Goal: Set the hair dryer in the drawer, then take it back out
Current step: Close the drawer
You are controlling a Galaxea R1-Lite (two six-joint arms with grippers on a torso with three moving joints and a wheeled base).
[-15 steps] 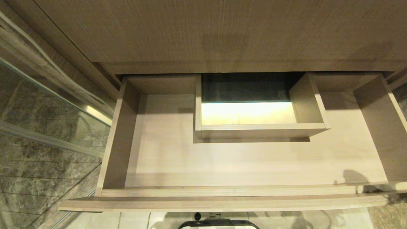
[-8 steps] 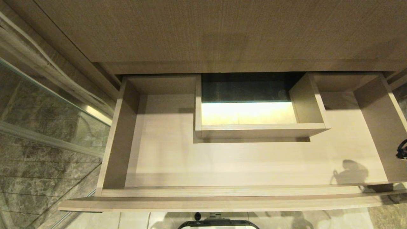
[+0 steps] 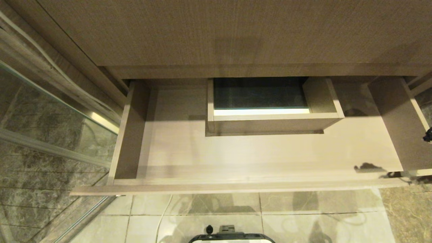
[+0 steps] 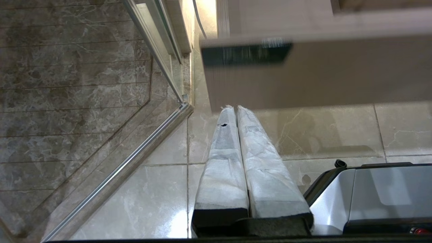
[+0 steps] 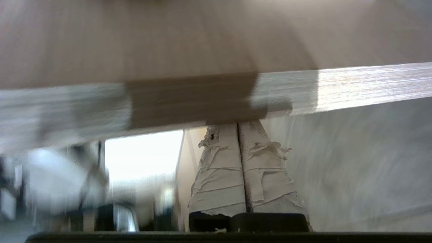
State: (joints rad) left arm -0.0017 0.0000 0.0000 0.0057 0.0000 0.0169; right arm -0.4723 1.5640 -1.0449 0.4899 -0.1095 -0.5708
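Two paper-wrapped fingers (image 5: 219,175) of the right pincer (image 5: 238,125) pressed shut, holding nothing, tips up against the blurred front edge of the drawer (image 5: 337,86). Only a dark scrap of that arm (image 3: 428,135) showing at the head view's right edge, beside the drawer's right wall. Left pincer (image 4: 235,108) likewise closed on nothing, parked low, pointing toward the floor tiles (image 4: 337,135) just under the drawer front and its dark label plate (image 4: 244,54). Drawer standing partway out from under the counter (image 3: 236,33), pale wood-grain bottom showing, box-shaped wall (image 3: 270,123) around a central cutout at the back. Glass panel (image 3: 50,128) to the left, robot base (image 3: 231,238) nearest the camera.
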